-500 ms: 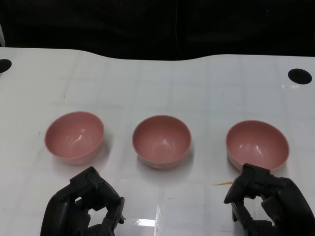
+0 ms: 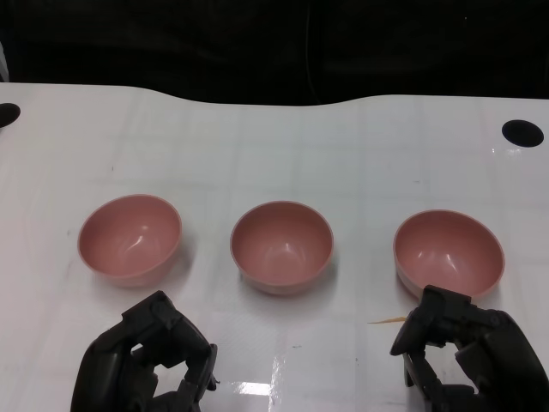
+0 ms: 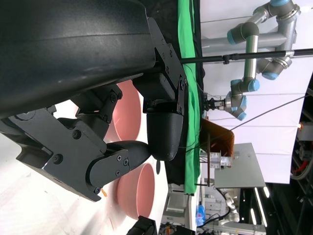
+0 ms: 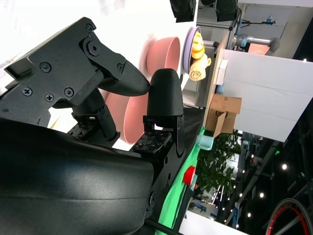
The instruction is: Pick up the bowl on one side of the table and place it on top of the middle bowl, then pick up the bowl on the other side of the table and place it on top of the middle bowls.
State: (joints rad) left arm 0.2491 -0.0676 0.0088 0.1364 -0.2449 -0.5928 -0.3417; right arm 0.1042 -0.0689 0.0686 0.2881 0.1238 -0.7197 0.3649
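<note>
Head view shows both hands low at the near edge of the white table (image 2: 274, 146), neither holding anything. The left hand (image 2: 146, 365) sits just short of the left bowl (image 2: 130, 238), fingers curled and nearly closed around empty space. The right hand (image 2: 467, 356) is closer in, its fingertips (image 2: 429, 309) meeting or overlapping the near rim of the right bowl (image 2: 448, 251); whether they touch it I cannot tell. Its fingers are also nearly closed, with nothing between them, and the right wrist view confirms a gap between thumb and opposing finger with pink bowl beyond.

Further out, the middle bowl (image 2: 281, 246) stands upright between the other two, well apart from each. All three bowls lie in a row, unstacked, so no part of the task is done.

The likely trouble: these bowls are smooth, round and light on a glossy top. A hand that pushes forward before it closes could slide a bowl away or tip it, and a shallow pinch on the rim could let it slip during the carry towards the middle.
</note>
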